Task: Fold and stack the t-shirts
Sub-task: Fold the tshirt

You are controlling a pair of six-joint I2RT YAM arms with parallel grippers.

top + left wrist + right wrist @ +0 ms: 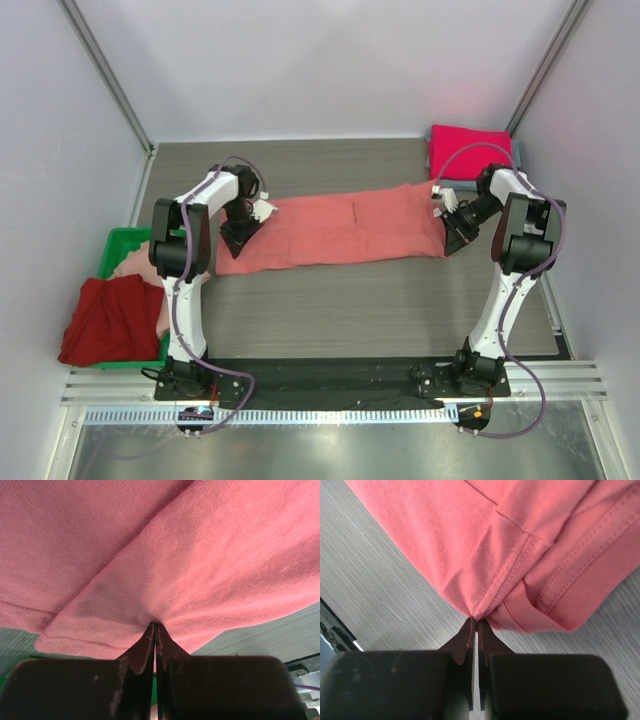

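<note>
Your left hand (156, 626) is pinched shut on one end of the salmon t-shirt (340, 228), your right hand (475, 620) on the opposite hem corner. It lies stretched mid-desk (350, 310), likely tensioned for a flat fold.

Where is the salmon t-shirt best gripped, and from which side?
Its two short ends, one arm from each side. The salmon t-shirt lies as a long flat strip; the left end effector and right end effector are pinched shut on those thin edges.
</note>
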